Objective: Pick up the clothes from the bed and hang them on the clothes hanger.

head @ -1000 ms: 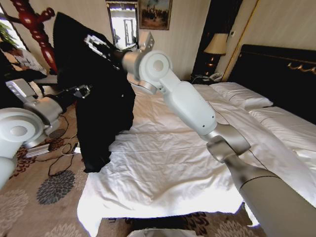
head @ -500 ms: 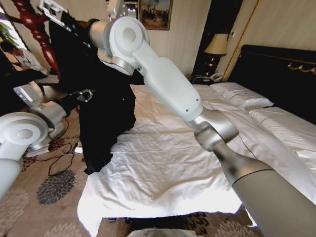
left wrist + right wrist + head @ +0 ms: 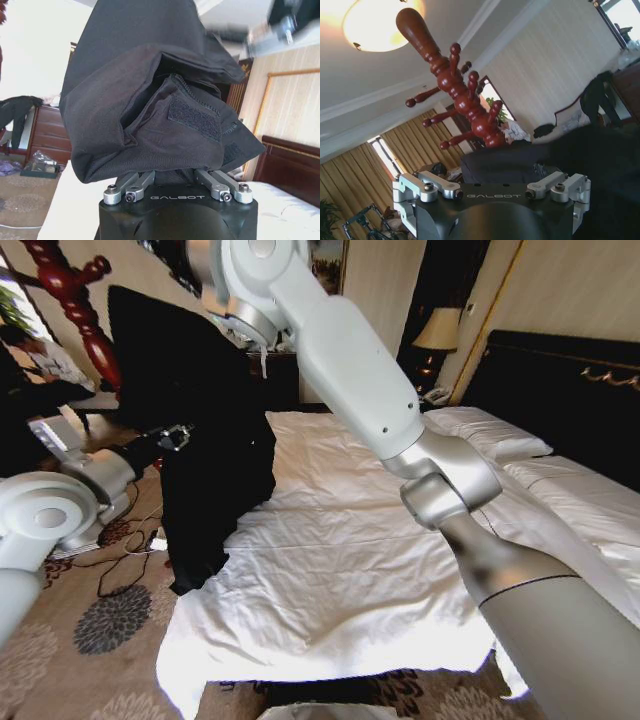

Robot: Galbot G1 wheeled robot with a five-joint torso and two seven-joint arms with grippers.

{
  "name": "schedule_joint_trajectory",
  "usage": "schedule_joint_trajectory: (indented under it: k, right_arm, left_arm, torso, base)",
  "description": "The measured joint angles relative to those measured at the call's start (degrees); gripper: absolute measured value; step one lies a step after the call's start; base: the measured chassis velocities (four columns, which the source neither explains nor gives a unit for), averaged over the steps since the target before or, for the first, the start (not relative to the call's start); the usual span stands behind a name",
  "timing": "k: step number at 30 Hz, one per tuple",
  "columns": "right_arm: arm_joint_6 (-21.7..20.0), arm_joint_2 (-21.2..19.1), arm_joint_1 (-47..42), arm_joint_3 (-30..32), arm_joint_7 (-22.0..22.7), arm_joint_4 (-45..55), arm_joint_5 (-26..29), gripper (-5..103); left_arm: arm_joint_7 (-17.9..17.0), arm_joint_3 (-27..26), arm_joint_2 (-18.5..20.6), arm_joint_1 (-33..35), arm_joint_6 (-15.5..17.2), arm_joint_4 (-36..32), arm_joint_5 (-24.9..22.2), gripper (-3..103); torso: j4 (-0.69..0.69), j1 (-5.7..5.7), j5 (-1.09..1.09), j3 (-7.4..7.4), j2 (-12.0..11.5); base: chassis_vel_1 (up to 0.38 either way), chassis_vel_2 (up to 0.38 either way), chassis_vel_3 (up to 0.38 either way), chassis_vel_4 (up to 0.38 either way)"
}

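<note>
The clothes (image 3: 200,430), one large black garment, are seen in the head view held up in the air beside the left edge of the bed (image 3: 330,570), draped from shoulder height down toward the patterned carpet (image 3: 110,625), with the lower hem hanging just past the corner of the white duvet. The left gripper (image 3: 172,435) is observed at the garment's near edge, at mid height; in the left wrist view its linkage bars run up into folded black fabric (image 3: 165,110), which covers the fingertips, so it is recorded as clamped on the clothes. A hook-and-loop patch (image 3: 194,119) is noted on the fold nearest the camera. The right arm is raised high across the head view, its upper end running out past the top of the frame above the garment. In the right wrist view the right gripper (image 3: 492,175) is seen with its finger bases set wide; the fingers are wide apart, so it is recorded as open. The clothes hanger (image 3: 455,87), a red-brown turned stand with knobbed pegs, is seen close beyond that gripper, and its pole (image 3: 70,300) stands at the upper left of the head view, just beside the raised garment.
</note>
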Motion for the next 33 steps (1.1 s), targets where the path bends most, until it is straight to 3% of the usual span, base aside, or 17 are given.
schedule_joint_trajectory:
  k: [5,14,19,23,26,33]
  right_arm:
    - [0.2,-2.7,-4.0,-0.6,2.9,4.7,0.9,100]
    - [0.4,-5.6,-6.0,-0.5,3.1,6.1,0.5,100]
    - [0.7,-6.9,-8.0,-1.2,3.3,8.7,2.6,100]
    - [2.1,-5.7,-8.5,-2.0,2.1,9.9,3.1,100]
    - [4.5,-1.6,-8.2,-2.1,-0.2,9.4,3.2,100]
    - [6.2,-0.1,-5.8,-1.4,-2.8,5.2,1.8,100]
  left_arm:
    - [0.0,-0.7,0.1,-1.0,-0.2,0.9,-0.7,18]
    - [0.0,-1.4,1.0,-2.2,-0.4,2.1,-1.4,18]
    - [0.0,-1.5,1.2,-3.0,-0.6,2.4,-1.8,18]
    - [0.0,-1.0,1.1,-3.2,-0.7,2.5,-1.7,18]
    - [0.0,-0.3,0.5,-3.0,-0.7,2.4,-1.1,18]
    - [0.0,-0.1,0.0,-2.3,-0.7,2.1,-0.7,18]
  torso:
    - [-0.03,0.00,0.00,0.00,0.0]
    - [0.02,0.00,0.00,0.00,0.0]
    - [-0.04,0.01,0.01,0.00,0.0]
    - [-0.01,0.00,0.01,0.00,0.0]
    - [0.01,0.00,0.00,0.00,0.0]
    - [-0.02,0.00,-0.01,0.00,0.0]
  base:
    - [0.000,0.000,0.000,0.000]
    - [0.000,0.000,0.000,0.000]
    - [0.000,0.000,0.000,0.000]
    - [0.000,0.000,0.000,0.000]
    - [0.000,0.000,0.000,0.000]
    - [0.000,0.000,0.000,0.000]
